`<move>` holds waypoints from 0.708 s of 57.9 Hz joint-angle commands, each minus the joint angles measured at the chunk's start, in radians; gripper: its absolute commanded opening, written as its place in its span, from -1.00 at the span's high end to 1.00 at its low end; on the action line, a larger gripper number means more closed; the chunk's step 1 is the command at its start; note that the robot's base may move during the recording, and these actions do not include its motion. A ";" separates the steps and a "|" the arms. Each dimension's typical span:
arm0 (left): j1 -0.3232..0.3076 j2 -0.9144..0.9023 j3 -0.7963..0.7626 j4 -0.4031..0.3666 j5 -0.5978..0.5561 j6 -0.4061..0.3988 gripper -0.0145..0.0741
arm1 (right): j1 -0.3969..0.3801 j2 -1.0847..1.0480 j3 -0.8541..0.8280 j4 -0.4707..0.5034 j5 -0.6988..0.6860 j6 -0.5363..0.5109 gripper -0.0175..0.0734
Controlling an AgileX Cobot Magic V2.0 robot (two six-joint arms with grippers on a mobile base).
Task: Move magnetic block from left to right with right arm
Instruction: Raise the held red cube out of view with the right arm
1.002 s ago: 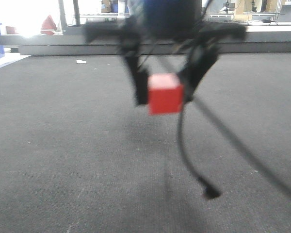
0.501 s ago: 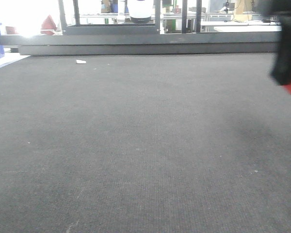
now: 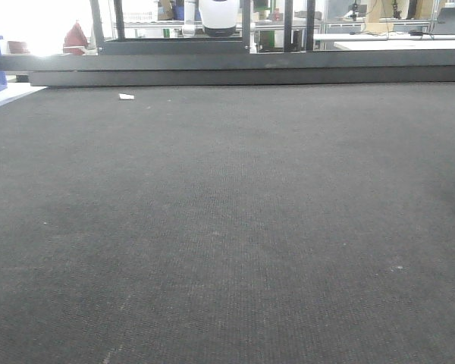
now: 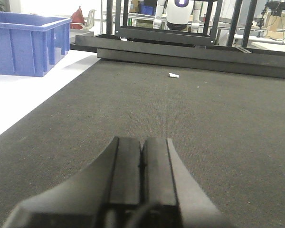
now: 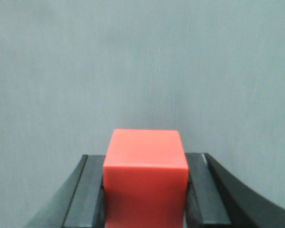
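Note:
The magnetic block (image 5: 146,175), a plain red cube, fills the gap between the two black fingers of my right gripper (image 5: 146,164), which is shut on it over a pale grey surface. Neither the block nor the right arm shows in the front view. In the left wrist view my left gripper (image 4: 142,142) is shut, its two dark fingers pressed together with nothing between them, held level well above the dark carpet (image 4: 204,109).
A blue plastic crate (image 4: 26,42) stands on a white floor strip at the far left. A small white scrap (image 3: 126,96) lies on the carpet near the back. A low black frame (image 3: 235,72) and a white robot (image 4: 180,12) stand behind.
The right gripper carried the red block from the middle of the front view to the right edge and then out of that view.

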 commanded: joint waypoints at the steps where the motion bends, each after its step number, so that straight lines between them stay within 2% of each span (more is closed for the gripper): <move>1: -0.007 -0.010 0.008 -0.007 -0.090 -0.004 0.94 | -0.007 -0.085 0.034 0.000 -0.208 -0.013 0.06; 8: -0.007 -0.010 0.008 -0.007 -0.090 -0.004 0.94 | -0.007 -0.187 0.094 -0.025 -0.262 -0.013 0.06; 21: -0.007 -0.010 0.008 -0.007 -0.090 -0.004 0.94 | -0.007 -0.391 0.171 -0.180 -0.258 -0.013 0.06; 41: -0.007 -0.010 0.008 -0.007 -0.090 -0.004 0.94 | -0.007 -0.509 0.178 -0.181 -0.239 -0.012 0.06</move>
